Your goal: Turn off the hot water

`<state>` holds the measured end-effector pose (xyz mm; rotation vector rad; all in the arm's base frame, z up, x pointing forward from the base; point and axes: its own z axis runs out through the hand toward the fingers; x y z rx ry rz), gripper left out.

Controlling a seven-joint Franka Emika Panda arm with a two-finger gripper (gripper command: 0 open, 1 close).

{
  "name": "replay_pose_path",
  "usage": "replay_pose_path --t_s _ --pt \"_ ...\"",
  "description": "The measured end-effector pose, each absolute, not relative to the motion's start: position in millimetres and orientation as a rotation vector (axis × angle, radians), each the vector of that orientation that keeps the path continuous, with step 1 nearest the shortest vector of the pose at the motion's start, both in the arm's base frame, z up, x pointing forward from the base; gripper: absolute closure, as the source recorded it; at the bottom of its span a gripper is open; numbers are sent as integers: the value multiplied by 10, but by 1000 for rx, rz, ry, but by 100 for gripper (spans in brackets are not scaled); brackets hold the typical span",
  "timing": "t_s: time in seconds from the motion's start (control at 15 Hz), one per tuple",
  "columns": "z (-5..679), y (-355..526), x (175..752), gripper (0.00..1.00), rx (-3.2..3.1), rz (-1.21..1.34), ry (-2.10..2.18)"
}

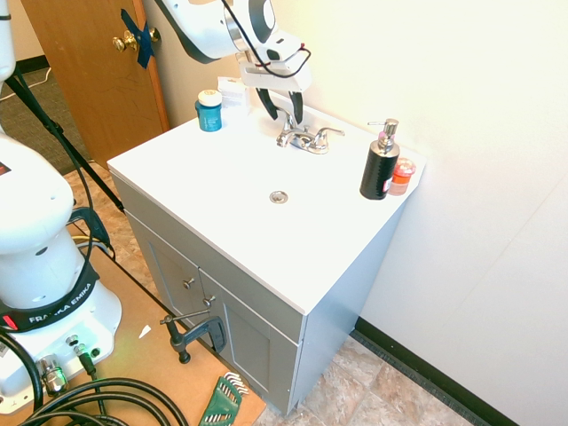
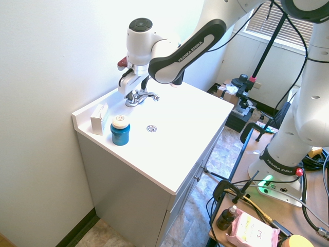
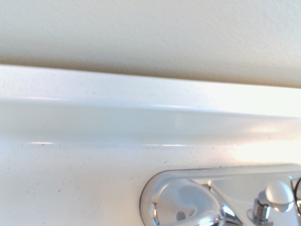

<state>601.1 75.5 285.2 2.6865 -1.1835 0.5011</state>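
A small chrome faucet [image 1: 307, 139] [image 2: 140, 97] stands at the back of the white sink top [image 1: 222, 191], against the wall. No water shows. Its left-hand lever [image 1: 286, 127], the hot water control, tilts upward. My gripper [image 1: 281, 110] [image 2: 134, 84] hangs open right over that lever, with one dark finger [image 1: 266, 108] on each side of its raised end. I cannot tell whether a finger touches it. The right-hand lever [image 1: 329, 133] lies out to the side, untouched. The wrist view shows the faucet's base plate [image 3: 155, 197] and the backsplash from very close.
A black soap pump bottle [image 1: 380, 164] and a small orange container [image 1: 402, 175] stand at the right rear corner. A blue jar [image 1: 209, 111] [image 2: 120, 131] and a white box [image 2: 99, 118] sit at the left rear. The drain [image 1: 279, 197] is mid-basin. The wall is just behind the faucet.
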Motion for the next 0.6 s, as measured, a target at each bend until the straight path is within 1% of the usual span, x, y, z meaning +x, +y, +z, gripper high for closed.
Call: replay_pose_path --t_s 0.13,0.27,0.6 --pt "2836 739 6002 0 2685 483 -1215" --pt "2896 670 5852 0 2694 461 -1253" --pt "3212 342 4995 0 2803 278 -1329"
